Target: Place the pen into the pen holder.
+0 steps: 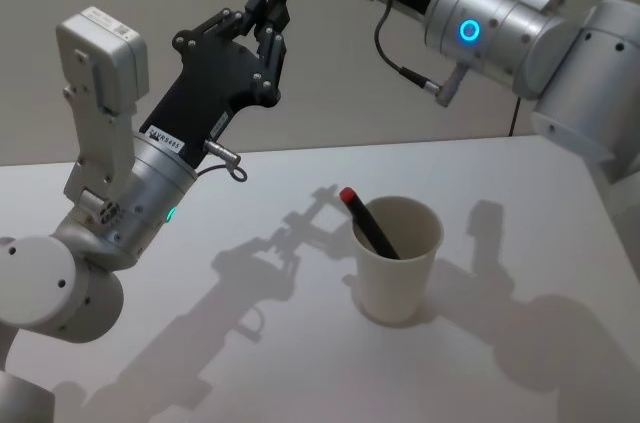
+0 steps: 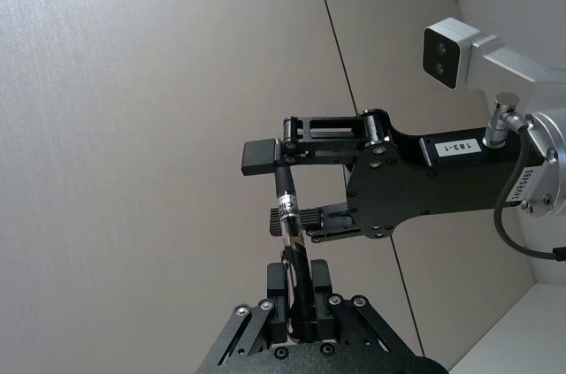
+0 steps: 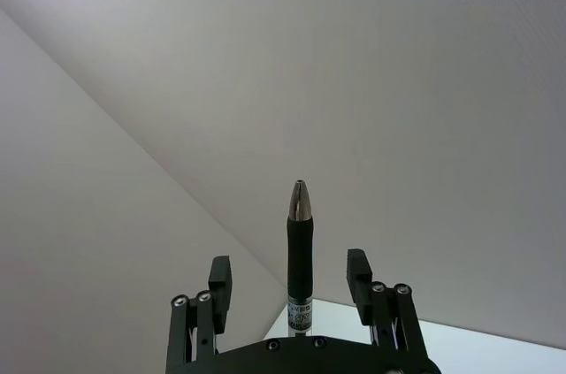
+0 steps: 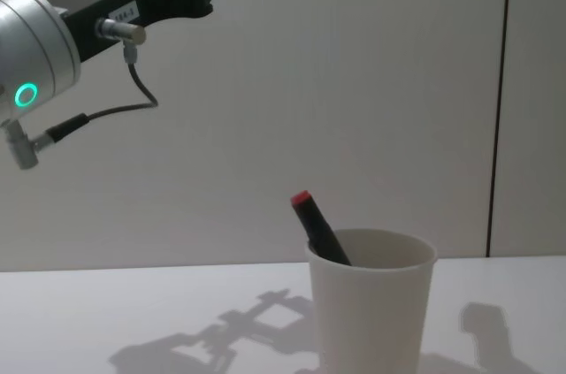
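High above the table, my left gripper [image 1: 274, 5] [image 2: 299, 278] is shut on a black pen [image 2: 287, 215] [image 3: 300, 241] with a silver tip. The pen's free end stands between the fingers of my right gripper [image 2: 272, 188] [image 3: 290, 268], which is open around it with a gap on each side. The pen holder, a white paper cup [image 1: 398, 273] [image 4: 371, 321], stands upright on the table below and to the right of both grippers. A second pen [image 1: 368, 221] [image 4: 317, 228], black with a red end, leans inside it.
The white table [image 1: 520, 193] carries the shadows of both arms around the cup. A plain light wall stands behind. My right arm [image 1: 480, 28] reaches in from the upper right and my left arm [image 1: 120, 213] rises from the lower left.
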